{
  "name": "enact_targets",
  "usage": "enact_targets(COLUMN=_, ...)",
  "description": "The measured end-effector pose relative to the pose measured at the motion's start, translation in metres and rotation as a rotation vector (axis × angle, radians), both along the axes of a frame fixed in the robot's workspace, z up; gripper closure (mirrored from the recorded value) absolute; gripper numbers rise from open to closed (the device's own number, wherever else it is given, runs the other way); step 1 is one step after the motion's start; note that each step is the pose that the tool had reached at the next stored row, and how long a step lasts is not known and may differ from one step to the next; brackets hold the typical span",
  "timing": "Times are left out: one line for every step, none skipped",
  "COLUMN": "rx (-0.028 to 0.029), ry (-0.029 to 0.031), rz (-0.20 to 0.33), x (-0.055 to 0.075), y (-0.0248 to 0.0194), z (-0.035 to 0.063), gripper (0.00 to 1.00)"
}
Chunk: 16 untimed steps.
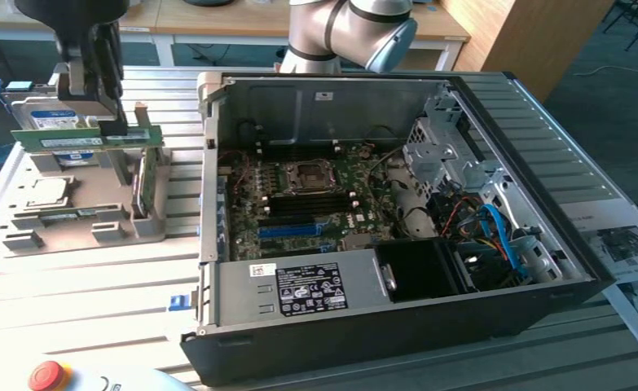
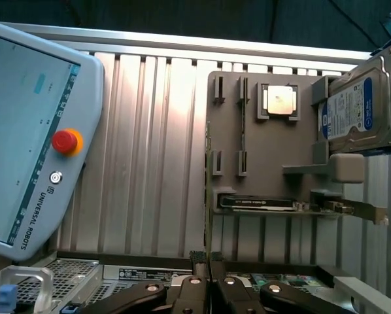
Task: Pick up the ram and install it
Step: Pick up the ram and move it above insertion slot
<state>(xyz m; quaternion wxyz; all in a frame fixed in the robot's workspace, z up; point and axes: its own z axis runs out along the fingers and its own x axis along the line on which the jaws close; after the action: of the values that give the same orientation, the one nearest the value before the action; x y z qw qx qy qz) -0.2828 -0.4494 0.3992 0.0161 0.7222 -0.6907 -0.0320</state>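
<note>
Black claw [image 2: 208, 259] pinching ram [image 1: 52, 140] | thin flat green stick

Circuit-board ram [image 1: 80, 140], ribbed matt metal table [image 1: 80, 285]

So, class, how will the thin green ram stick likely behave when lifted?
Probably stiff: the ram juts straight from the claw without sagging. Likely light, being so thin. Perhaps fragile: a bare circuit board.
</note>
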Motion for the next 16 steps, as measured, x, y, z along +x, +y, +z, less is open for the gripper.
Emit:
enact_targets(rx=0.0001, ry=0.0006, rz=0.000, x=0.003, y=-0.0009, z=0.0000, gripper=0.88)
enact_targets(rx=0.0000, ry=0.0013, rz=0.000, x=0.007, y=-0.0018, z=0.0000, gripper=0.88)
enact_targets(rx=0.0000, ry=0.0019, rz=0.000, x=0.011, y=-0.0027, z=0.0000, gripper=0.88)
enact_targets(rx=0.0001, ry=0.0026, rz=0.000, x=0.015, y=-0.0037, z=0.0000, gripper=0.88)
enact_targets(rx=0.0000, ry=0.0033, rz=0.000, x=0.019, y=-0.0048, z=0.0000, gripper=0.88)
enact_targets(rx=0.0000, ry=0.0041, rz=0.000, x=0.023, y=-0.0058, z=0.0000, gripper=0.88)
enact_targets(rx=0.0000, ry=0.0049, rz=0.000, x=0.028, y=-0.0068, z=0.0000, gripper=0.88)
enact_targets(rx=0.0000, ry=0.0056, rz=0.000, x=0.032, y=-0.0077, z=0.0000, gripper=0.88)
enact_targets(rx=0.0000, ry=0.0064, rz=0.001, x=0.036, y=-0.0087, z=0.0000, gripper=0.88)
enact_targets(rx=-0.0001, ry=0.0071, rz=0.001, x=0.040, y=-0.0097, z=0.0000, gripper=0.88)
enact_targets(rx=-0.0001, ry=0.0079, rz=0.001, x=0.045, y=-0.0106, z=0.0000, gripper=0.88)
enact_targets(rx=0.0000, ry=0.0086, rz=0.001, x=0.049, y=-0.0115, z=0.0000, gripper=0.88)
enact_targets(rx=0.0000, ry=0.0095, rz=0.001, x=0.053, y=-0.0126, z=0.0000, gripper=0.88)
enact_targets(rx=0.0001, ry=0.0102, rz=0.001, x=0.058, y=-0.0136, z=0.0000, gripper=0.88)
enact_targets(rx=0.0000, ry=0.0110, rz=0.001, x=0.062, y=-0.0146, z=0.0000, gripper=0.88)
enact_targets(rx=0.0000, ry=0.0119, rz=0.001, x=0.066, y=-0.0156, z=0.0000, gripper=0.88)
